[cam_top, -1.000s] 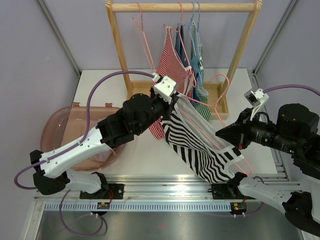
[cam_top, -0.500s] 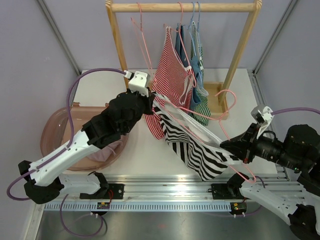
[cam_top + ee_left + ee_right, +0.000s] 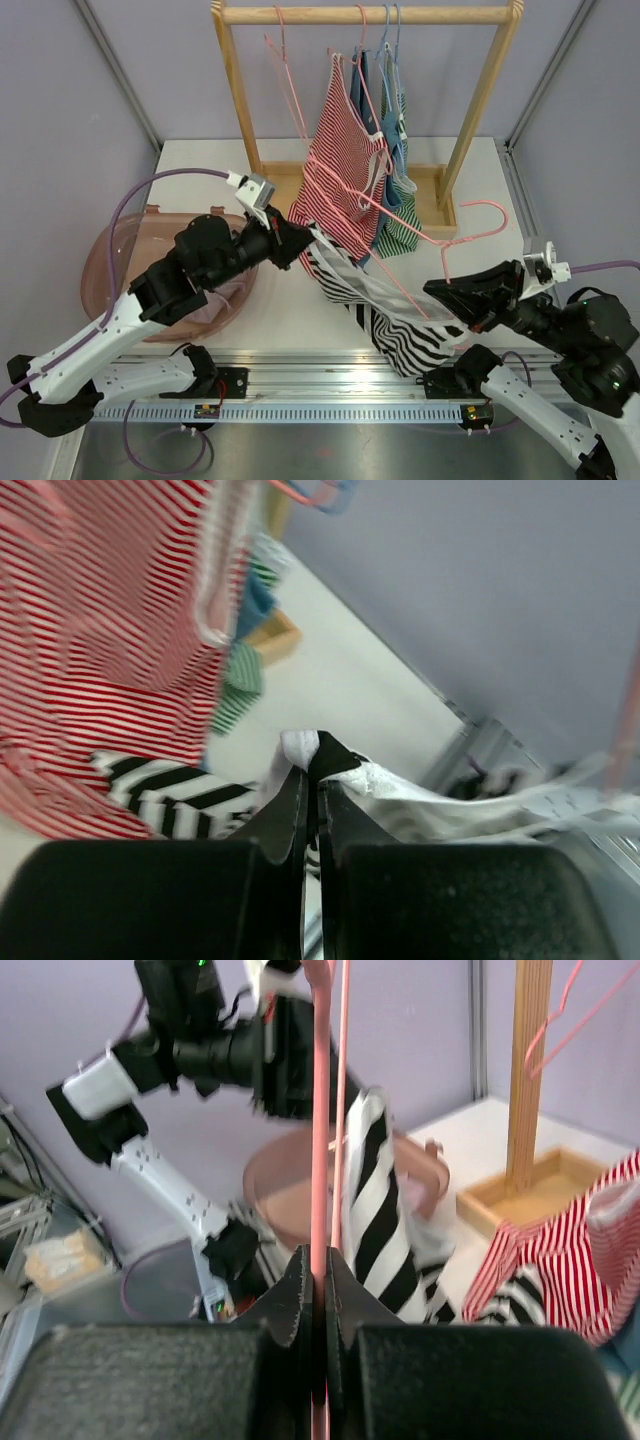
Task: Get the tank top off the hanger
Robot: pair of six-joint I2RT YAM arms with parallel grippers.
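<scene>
**Item: black-and-white tank top (image 3: 400,335)** – hangs between the two arms over the near table edge, partly on the pink hanger (image 3: 320,1120).

**Left gripper (image 3: 298,236)** – fingers pressed fully together on a thin white edge of the tank top.

**Right gripper (image 3: 437,296)** – fingers clamped on the hanger's wire, the hook standing above them.

**Hazards**
- The left pinch takes very little cloth, so a hard pull could slip it free.
- A strap may catch on the hanger's shoulder and drag the wire round in the right grip.
- The hanger's far end lies across the red striped top (image 3: 340,150), so it may snag there.

**Change since earlier**
- The left arm has drawn back towards the pink basin (image 3: 110,250).
- The right arm has sunk lower and nearer.
- The garment is more bunched, and the hanger tilts more steeply.
</scene>
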